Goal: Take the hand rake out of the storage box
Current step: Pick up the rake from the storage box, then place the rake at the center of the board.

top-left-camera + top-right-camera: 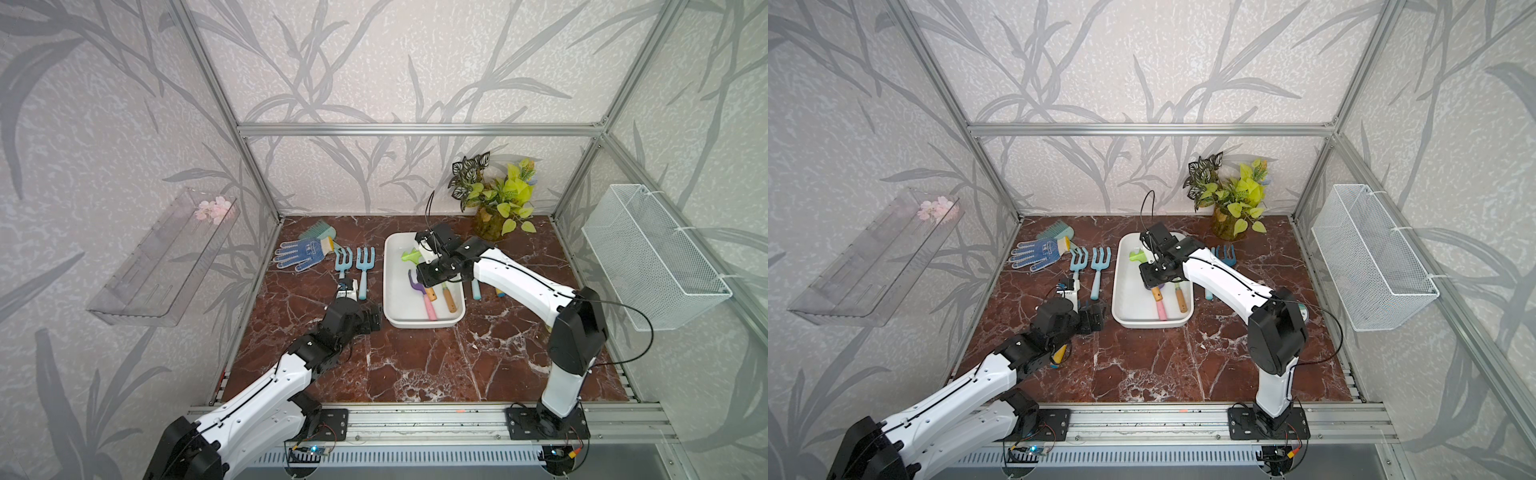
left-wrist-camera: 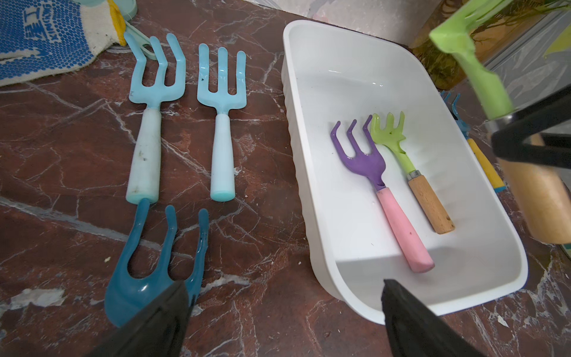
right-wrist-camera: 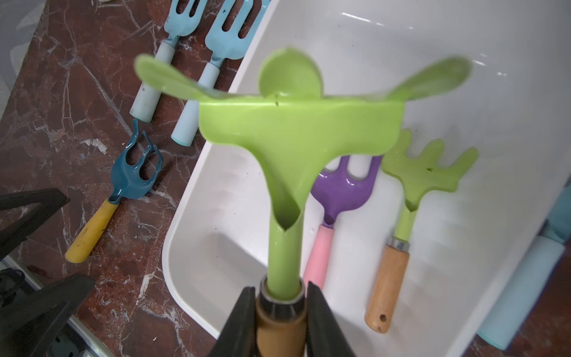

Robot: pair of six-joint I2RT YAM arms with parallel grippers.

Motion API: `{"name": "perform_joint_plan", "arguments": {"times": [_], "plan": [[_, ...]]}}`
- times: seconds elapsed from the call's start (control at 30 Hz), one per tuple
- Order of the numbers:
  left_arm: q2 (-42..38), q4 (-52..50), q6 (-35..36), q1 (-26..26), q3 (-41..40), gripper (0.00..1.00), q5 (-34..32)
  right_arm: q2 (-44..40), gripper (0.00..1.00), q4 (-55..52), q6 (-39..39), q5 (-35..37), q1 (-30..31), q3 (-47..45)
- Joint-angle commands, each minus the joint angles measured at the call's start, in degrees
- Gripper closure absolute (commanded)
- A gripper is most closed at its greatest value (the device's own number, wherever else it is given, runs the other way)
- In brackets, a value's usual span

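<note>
The storage box [image 1: 390, 291] [image 2: 296, 123] is a glossy white tub in the middle of the marble table. My right gripper [image 3: 280, 296] is shut on the wooden handle of a green hand rake [image 3: 296, 136] [image 1: 409, 254], held clear above the box floor with its head pointing to the far end. A purple rake with a pink handle [image 2: 358, 157] and a small green rake with a wooden handle [image 2: 389, 133] lie inside the box. My left gripper [image 2: 284, 282] [image 1: 372, 318] stands open and empty over the table by the box's near left corner.
Two light blue rakes [image 2: 157, 77] [image 2: 222, 77] and a dark teal rake with a yellow handle [image 3: 133, 176] lie left of the box. A dotted glove [image 1: 299, 251] lies further back. More rakes [image 1: 1223, 253] lie right of the box, with a plant [image 1: 494, 199] behind them.
</note>
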Motion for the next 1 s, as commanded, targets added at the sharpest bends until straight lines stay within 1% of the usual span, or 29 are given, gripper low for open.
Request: {"name": "perform_joint_plan", "arguments": {"times": [0.0, 0.2, 0.37, 0.43, 0.53, 0.67, 0.87, 0.97], "plan": [[-0.1, 1.1, 0.0, 0.5, -0.2, 0.03, 0.7, -5.7, 0.81, -5.0, -1.7, 4.1, -2.0, -1.8], [0.7, 1.5, 0.2, 0.8, 0.0, 0.03, 1.7, -17.0, 0.82, -8.7, -5.0, 9.9, -6.8, -9.4], [1.4, 1.8, 0.5, 0.9, 0.3, 0.03, 2.8, -22.3, 0.82, -11.6, -6.9, 14.9, -9.9, -15.7], [1.6, 2.1, 0.7, 1.1, 0.3, 0.03, 3.3, -23.2, 0.82, -12.0, -6.9, 17.6, -11.3, -18.5], [1.7, 2.3, 1.0, 1.3, 0.3, 0.03, 4.2, -24.3, 0.81, -12.0, -6.9, 19.7, -13.1, -22.0], [1.4, 2.4, 1.4, 1.7, 0.2, 0.03, 5.3, -25.8, 0.83, -9.5, -10.9, 20.2, -14.7, -26.6], [1.7, 2.9, 1.6, 2.1, 0.1, 0.03, 6.6, -25.8, 0.83, -9.7, -11.3, 18.8, -18.0, -31.1], [1.7, 3.1, 1.6, 2.2, 0.0, 0.03, 6.8, -24.3, 0.82, -11.8, -10.9, 18.0, -19.0, -31.5]]}}
